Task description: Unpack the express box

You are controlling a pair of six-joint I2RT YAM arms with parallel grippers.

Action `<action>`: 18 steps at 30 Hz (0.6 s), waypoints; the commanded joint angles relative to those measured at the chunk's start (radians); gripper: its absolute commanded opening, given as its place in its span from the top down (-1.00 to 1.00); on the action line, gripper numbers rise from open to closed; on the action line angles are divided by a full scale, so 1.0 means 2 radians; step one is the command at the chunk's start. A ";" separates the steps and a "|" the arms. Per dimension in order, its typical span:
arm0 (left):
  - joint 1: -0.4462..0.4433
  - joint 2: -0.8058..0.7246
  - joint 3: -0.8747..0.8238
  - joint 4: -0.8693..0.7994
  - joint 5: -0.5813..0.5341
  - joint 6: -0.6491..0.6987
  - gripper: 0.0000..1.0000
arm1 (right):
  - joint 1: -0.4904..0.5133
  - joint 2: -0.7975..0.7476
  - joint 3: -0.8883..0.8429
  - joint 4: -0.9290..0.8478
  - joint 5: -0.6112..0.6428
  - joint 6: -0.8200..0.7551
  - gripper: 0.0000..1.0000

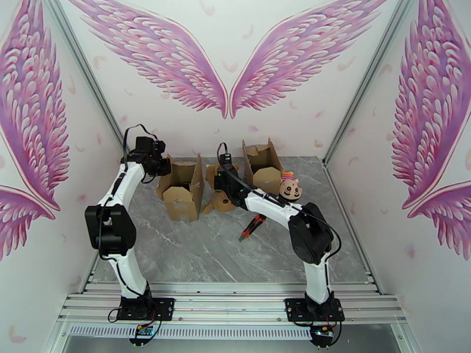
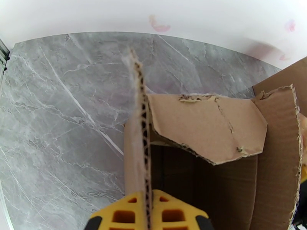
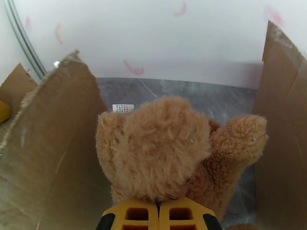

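Pinching, with left fingers (image 2: 122,213) narrow, the upright flap edge of the torn brown corrugated-cardboard express box (image 2: 207,131), open toward the far side of the grey marble counter (image 2: 57,112). Nipping, with right fingers (image 3: 134,213) nearly closed, a fuzzy tan teddy bear (image 3: 165,146) between cardboard walls (image 3: 46,158).

Bright, even, diffuse light from overhead. Walls (image 1: 235,19) evenly lit, near washed out. Shadows soft and faint on table (image 1: 194,254); no hard glare. Top view sharp, slight bowing at edges. Wrist views strongly wide-angle, far wall blown white; box (image 2: 207,127) interior dim; teddy (image 3: 161,146) fur close, slightly soft.
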 commanded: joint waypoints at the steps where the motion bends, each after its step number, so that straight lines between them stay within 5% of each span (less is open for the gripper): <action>1: 0.000 0.002 0.019 -0.009 0.011 -0.006 0.63 | -0.009 0.004 0.035 -0.027 -0.020 0.015 0.18; 6: 0.000 -0.038 0.009 0.018 0.009 -0.022 0.03 | -0.009 -0.039 0.029 -0.043 -0.047 -0.025 -0.61; 9: 0.000 -0.080 -0.014 0.044 -0.005 -0.034 -0.28 | -0.008 -0.090 -0.002 -0.041 -0.071 -0.035 -0.92; 18: 0.001 -0.303 -0.219 0.192 -0.116 -0.070 -0.95 | 0.004 -0.300 -0.168 -0.006 -0.100 -0.070 -0.98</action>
